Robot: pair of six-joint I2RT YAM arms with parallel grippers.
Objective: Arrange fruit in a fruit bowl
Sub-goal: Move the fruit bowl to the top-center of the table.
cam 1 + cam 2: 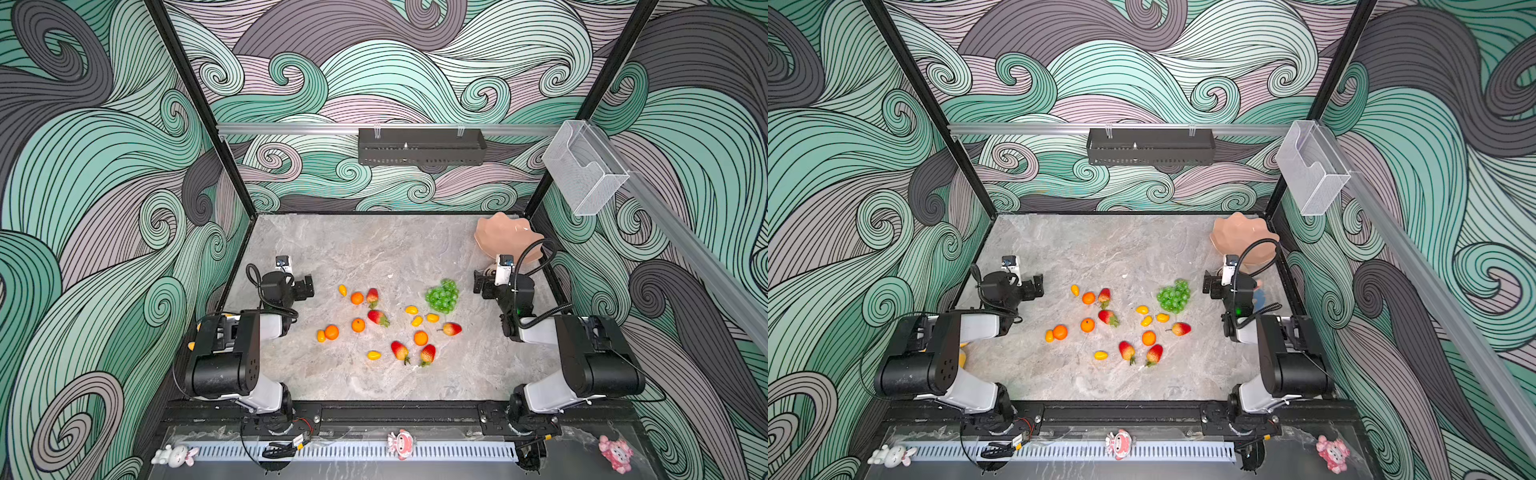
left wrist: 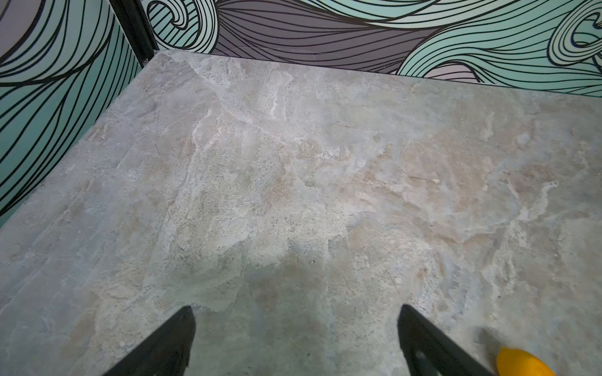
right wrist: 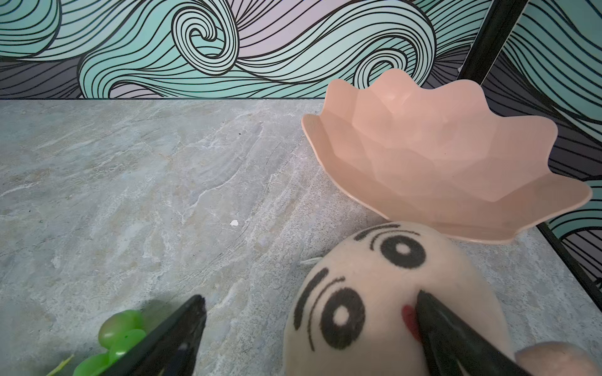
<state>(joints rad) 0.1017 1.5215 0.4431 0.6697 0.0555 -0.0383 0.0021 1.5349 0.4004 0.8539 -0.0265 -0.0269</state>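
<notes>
While nothing lies in it yet, the fruit bowl (image 1: pixel 509 237) sits empty in the far right corner of the table (image 1: pixel 374 249). The fruit is scattered loose mid-table, well apart from the bowl, so every piece probably awaits pick-up. Count: four tangerines (image 1: pixel 357 298), five strawberries (image 1: pixel 377 317), six yellow ovals (image 1: pixel 411 309), one grape bunch (image 1: pixel 442 296). The left gripper (image 2: pixel 296 309) hovers left of the scatter, jaws spread, nothing held. The right gripper (image 3: pixel 311 296) is likewise spread and empty, above one plush doll (image 3: pixel 374 293) just near the bowl.
</notes>
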